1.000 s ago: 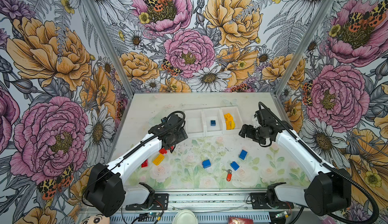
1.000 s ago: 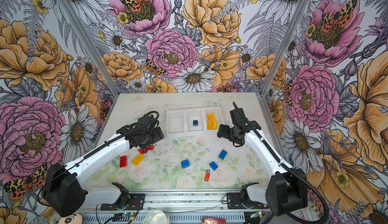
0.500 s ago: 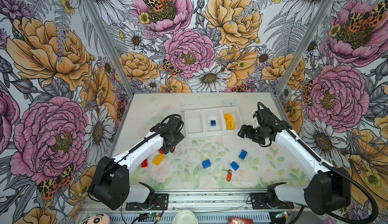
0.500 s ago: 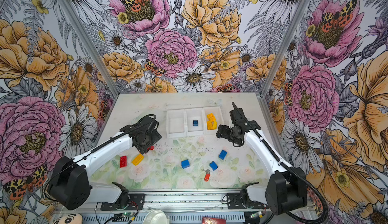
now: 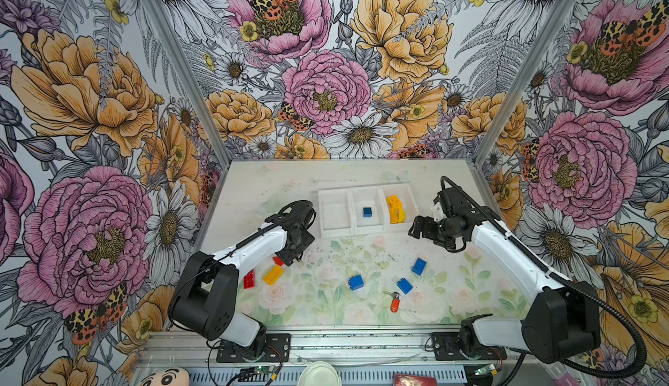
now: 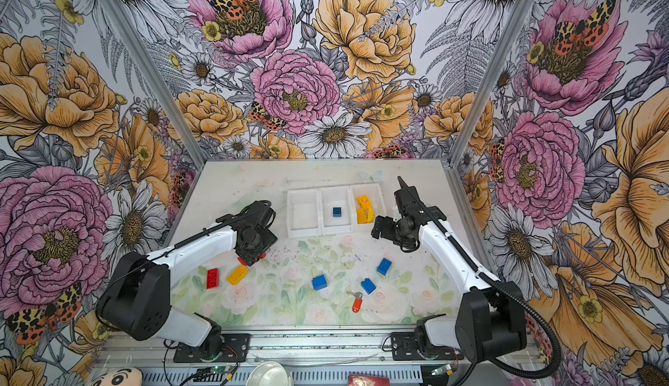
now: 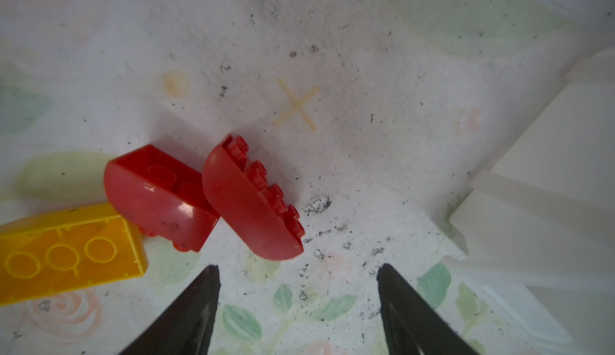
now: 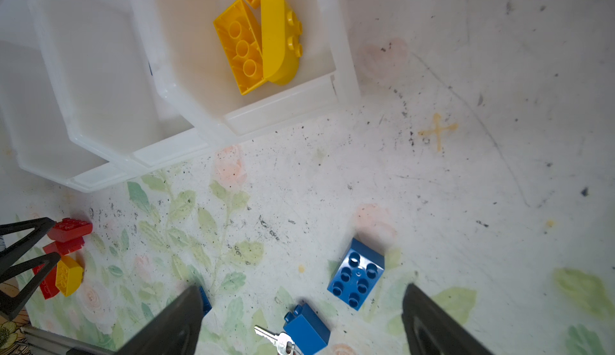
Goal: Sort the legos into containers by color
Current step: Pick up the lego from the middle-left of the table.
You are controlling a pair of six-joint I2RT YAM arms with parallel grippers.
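On the table [image 5: 253,199], read as a clock face with 12 toward the back wall, the containers [image 5: 336,232] stand at 12 o'clock, three white bins joined in one row. The middle bin holds one blue brick [image 5: 367,212], and the bin at the 3 o'clock end holds yellow bricks [image 5: 394,208].

The left gripper [image 7: 298,270] hangs low at 9 o'clock. Its two fingers stand apart and grip no brick. Just ahead of the fingertips lie two rounded red bricks [image 7: 253,203], close together and seemingly touching. One lies on its side with the studs sideways, and the other shows its hollow underside. A yellow brick [image 7: 66,250], underside up, lies just beside them. One more flat red brick [image 5: 248,279] lies at 8 o'clock, near this yellow one.

The right gripper [image 8: 303,288] is at 2 o'clock, just beside the 3 o'clock end of the containers. Its fingers are wide apart and hold nothing. Three loose blue bricks [image 5: 419,266] lie at 4, 5 and 6 o'clock. An orange-red key tag [image 5: 394,304] with a metal key lies just beside the 5 o'clock one.
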